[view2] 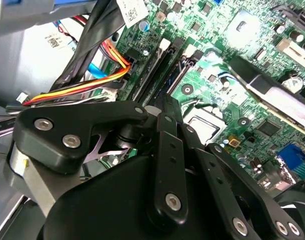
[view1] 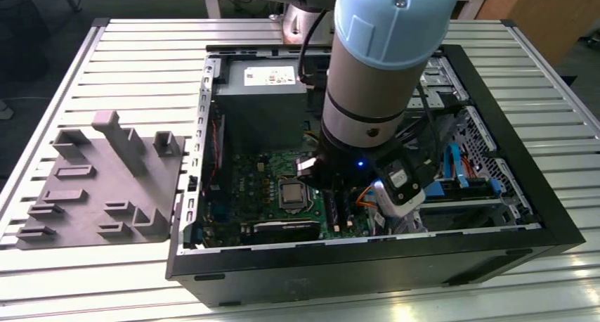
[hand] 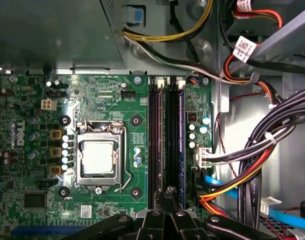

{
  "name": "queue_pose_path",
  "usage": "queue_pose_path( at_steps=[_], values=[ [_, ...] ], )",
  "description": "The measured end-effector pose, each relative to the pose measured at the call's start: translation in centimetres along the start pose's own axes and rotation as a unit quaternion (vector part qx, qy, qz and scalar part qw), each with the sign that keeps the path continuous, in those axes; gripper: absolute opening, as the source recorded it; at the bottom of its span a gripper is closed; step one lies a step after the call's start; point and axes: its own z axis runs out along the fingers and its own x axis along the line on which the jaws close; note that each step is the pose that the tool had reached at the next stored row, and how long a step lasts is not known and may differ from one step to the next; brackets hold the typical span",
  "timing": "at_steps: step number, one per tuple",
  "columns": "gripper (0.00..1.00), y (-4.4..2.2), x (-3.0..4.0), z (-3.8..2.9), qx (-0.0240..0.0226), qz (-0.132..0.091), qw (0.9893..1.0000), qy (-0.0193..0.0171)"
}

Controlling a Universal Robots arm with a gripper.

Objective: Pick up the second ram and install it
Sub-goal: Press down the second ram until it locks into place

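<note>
The gripper (hand: 168,196) is low over the motherboard (hand: 107,100). In both wrist views its black fingers (view2: 168,150) come together to a narrow point, with almost no gap between the tips. I cannot tell if a ram module is pinched between them. In the first wrist view the tips are directly above the long black ram slots (hand: 155,145), at one end of them. One ram (hand: 181,140), dark with a bluish side, seems to sit already in a slot just beside the one under the tips. The processor socket (hand: 98,157), with its square metal lid, is near the slots, and a bundle of black, orange and blue cables (hand: 252,165) runs on their other side.

In the exterior view the arm (view1: 384,69) comes down from the upper middle of the frame into the open computer case (view1: 525,216). The case lies on a ribbed metal table (view1: 140,48). At the left of the frame a grey fixture (view1: 103,188) is just beside the case.
</note>
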Motion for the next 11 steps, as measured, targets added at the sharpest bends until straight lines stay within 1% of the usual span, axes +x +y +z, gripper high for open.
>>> queue_pose_path(
  at_steps=[4, 8, 11],
  values=[
    [0.11, -0.24, 0.00, 0.20, 0.0000, 0.000, 1.0000, 0.0000],
    [0.11, -0.28, 0.00, 0.24, 0.0000, 0.000, 1.0000, 0.0000],
    [0.11, -0.29, 0.00, 0.30, -0.0015, 0.000, 1.0000, 0.0000]
  ],
)
